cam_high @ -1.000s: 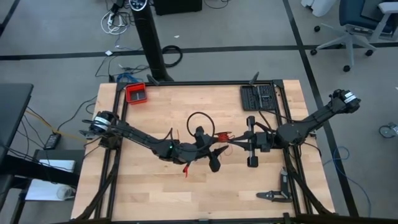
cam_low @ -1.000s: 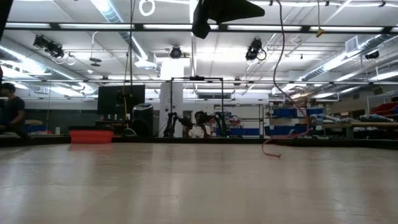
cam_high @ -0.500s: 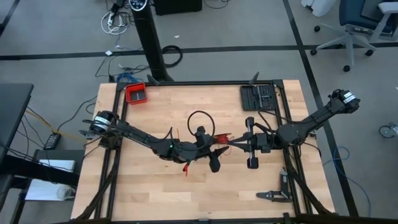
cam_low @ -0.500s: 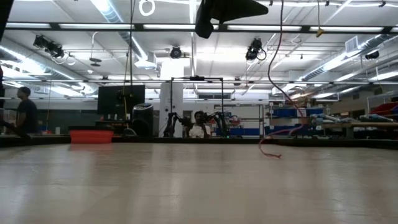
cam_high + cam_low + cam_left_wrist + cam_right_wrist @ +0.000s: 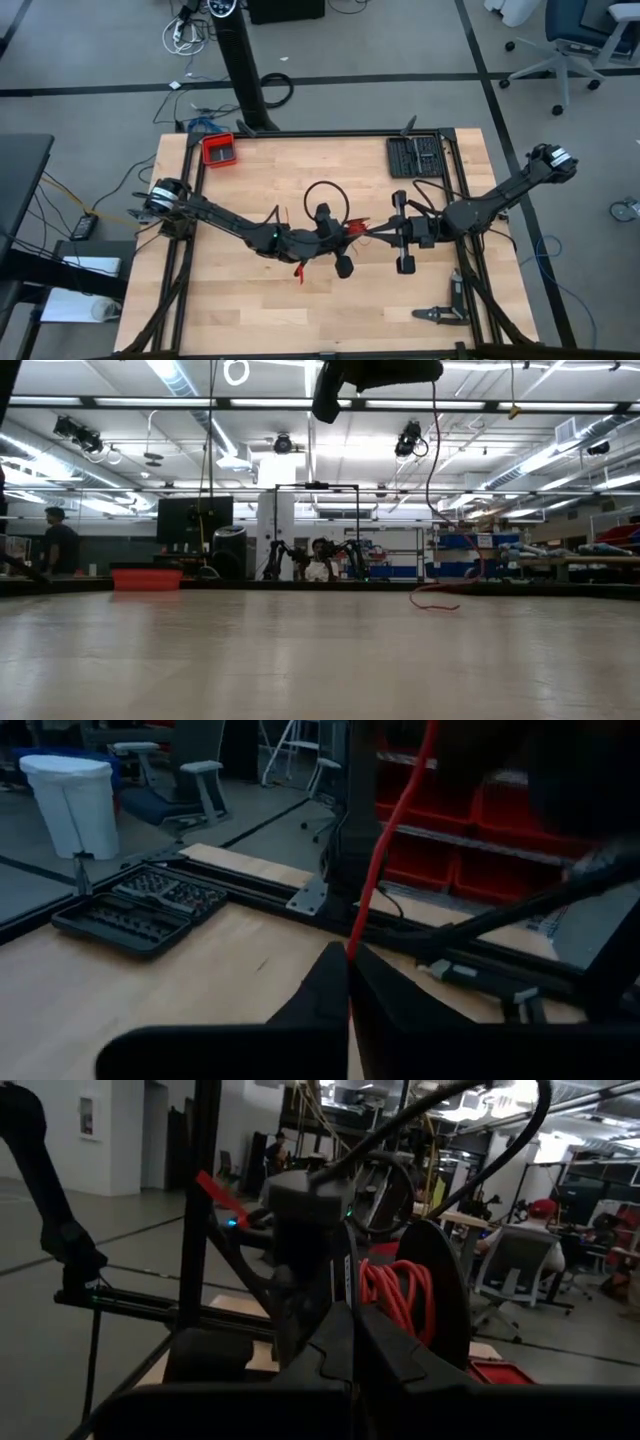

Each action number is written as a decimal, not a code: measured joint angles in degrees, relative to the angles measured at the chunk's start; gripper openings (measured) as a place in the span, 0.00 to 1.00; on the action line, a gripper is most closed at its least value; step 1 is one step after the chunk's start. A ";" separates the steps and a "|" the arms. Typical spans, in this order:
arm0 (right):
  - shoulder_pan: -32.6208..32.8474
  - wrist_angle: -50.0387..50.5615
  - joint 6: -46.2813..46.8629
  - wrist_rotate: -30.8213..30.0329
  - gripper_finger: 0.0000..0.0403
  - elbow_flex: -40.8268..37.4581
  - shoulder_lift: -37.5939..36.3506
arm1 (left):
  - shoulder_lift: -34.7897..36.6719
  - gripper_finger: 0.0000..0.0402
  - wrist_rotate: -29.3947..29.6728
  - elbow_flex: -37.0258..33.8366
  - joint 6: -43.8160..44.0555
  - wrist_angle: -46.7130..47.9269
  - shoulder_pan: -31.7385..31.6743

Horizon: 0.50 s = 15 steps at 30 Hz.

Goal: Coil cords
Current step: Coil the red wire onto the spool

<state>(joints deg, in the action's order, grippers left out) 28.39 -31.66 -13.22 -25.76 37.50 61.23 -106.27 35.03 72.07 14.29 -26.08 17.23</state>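
Low view, nearest first: bare wooden table (image 5: 300,660), then a loose end of the thin red cord (image 5: 435,598) trailing onto it at about three o'clock, the strand rising out of sight. High view: both grippers meet mid-table. The left gripper (image 5: 350,232) has its fingers pressed together, pinching a single strand of the red cord (image 5: 400,1295), which runs up from its tips. At three o'clock from it, the right gripper (image 5: 372,231) is clamped on the rim of the cord's spool. Farther off, a red tray (image 5: 219,150) sits at eleven o'clock.
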 joint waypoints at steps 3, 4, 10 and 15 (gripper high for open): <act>0.50 2.77 -0.32 -0.17 0.00 0.00 -1.70 | 1.19 0.01 0.02 0.00 -0.52 3.35 0.10; 0.64 4.28 0.04 -0.57 0.00 0.00 -2.31 | 2.19 0.01 0.06 0.00 -0.55 5.20 0.28; 0.36 15.43 6.19 -2.41 0.00 0.00 -6.85 | 7.41 0.00 -0.10 0.02 -0.58 14.19 1.73; -1.45 23.48 11.94 -0.60 0.00 0.00 -9.74 | 8.73 0.00 -1.92 0.02 -2.27 15.74 2.89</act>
<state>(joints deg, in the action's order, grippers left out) 26.94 -8.18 -1.28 -26.36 37.50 51.49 -97.54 33.10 72.10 12.02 -10.33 20.13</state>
